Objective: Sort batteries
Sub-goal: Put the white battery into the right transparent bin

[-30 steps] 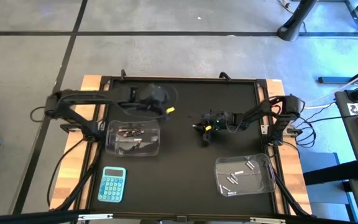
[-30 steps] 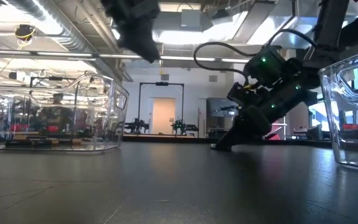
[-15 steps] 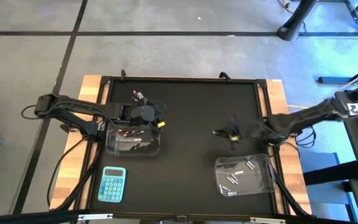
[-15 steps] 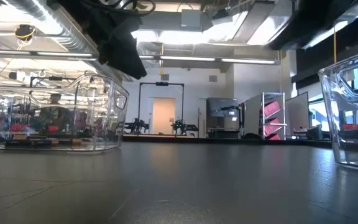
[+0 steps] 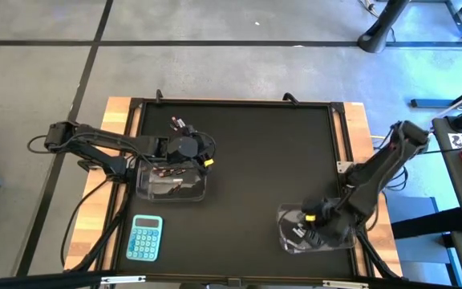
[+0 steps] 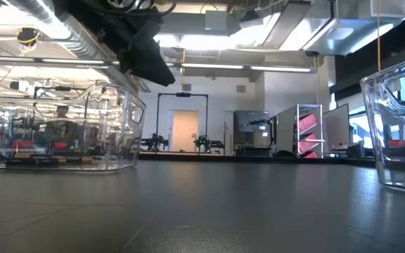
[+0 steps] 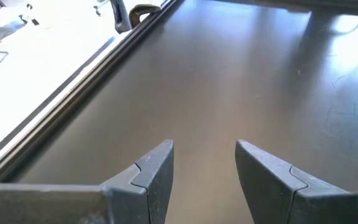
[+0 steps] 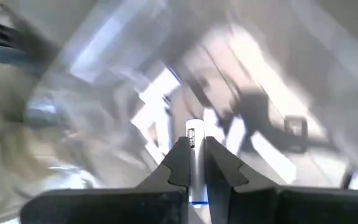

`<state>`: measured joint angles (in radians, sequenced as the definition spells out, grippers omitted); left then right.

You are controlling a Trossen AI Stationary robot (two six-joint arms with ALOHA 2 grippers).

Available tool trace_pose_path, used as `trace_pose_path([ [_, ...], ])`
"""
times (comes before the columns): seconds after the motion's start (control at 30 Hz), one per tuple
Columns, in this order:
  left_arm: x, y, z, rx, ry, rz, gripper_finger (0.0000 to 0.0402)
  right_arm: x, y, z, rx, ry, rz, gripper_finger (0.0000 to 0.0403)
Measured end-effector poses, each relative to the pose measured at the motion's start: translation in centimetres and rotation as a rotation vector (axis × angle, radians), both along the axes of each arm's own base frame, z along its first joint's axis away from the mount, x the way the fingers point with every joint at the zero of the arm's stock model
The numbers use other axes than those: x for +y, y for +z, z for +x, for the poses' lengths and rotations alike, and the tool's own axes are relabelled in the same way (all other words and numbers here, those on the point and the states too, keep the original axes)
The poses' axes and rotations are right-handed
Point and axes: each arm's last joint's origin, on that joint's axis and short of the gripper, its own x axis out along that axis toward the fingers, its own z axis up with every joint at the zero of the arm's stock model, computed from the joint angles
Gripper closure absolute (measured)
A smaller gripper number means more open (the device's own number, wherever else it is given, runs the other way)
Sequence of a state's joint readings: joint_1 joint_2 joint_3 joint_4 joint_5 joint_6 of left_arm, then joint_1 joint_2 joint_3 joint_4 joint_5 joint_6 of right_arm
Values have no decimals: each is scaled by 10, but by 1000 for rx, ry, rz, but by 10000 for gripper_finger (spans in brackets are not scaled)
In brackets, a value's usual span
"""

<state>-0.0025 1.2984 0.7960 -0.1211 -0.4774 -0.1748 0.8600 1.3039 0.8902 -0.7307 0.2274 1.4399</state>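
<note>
Having swung from mid-table to the right tub, right gripper clamped on silvery battery, ready for release; left gripper parted, empty beside left tub

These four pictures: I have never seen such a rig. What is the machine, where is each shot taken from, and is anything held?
Two dark robot arms work at a black table, sorting batteries. One picture looks straight down, one looks level across the tabletop, and each arm carries a wrist camera. On the table stand two clear tubs, the left tub holding dark batteries, and the right tub, plus a blue calculator. The left gripper hangs open and empty by the left tub. The right gripper is over the right tub, shut on a silvery battery that stands up between its fingers.
</note>
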Motion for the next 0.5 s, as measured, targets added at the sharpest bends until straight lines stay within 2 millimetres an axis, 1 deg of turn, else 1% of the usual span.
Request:
trace_pose_path([
  [0.13, 0, -2, -1, 7, 0, 0, 241, 10, -34, 0, 112, -66, -2, 380],
  [0.2, 0, -2, -1, 6, 0, 0, 241, 10, -46, 2, 149, -77, -33, 381],
  [0.33, 0, -2, -1, 7, -2, 2, 241, 11, -61, 4, 193, -85, -90, 380],
  [0.5, 0, -2, -1, 7, -2, 0, 241, 13, -71, 6, 218, -65, -126, 356],
])
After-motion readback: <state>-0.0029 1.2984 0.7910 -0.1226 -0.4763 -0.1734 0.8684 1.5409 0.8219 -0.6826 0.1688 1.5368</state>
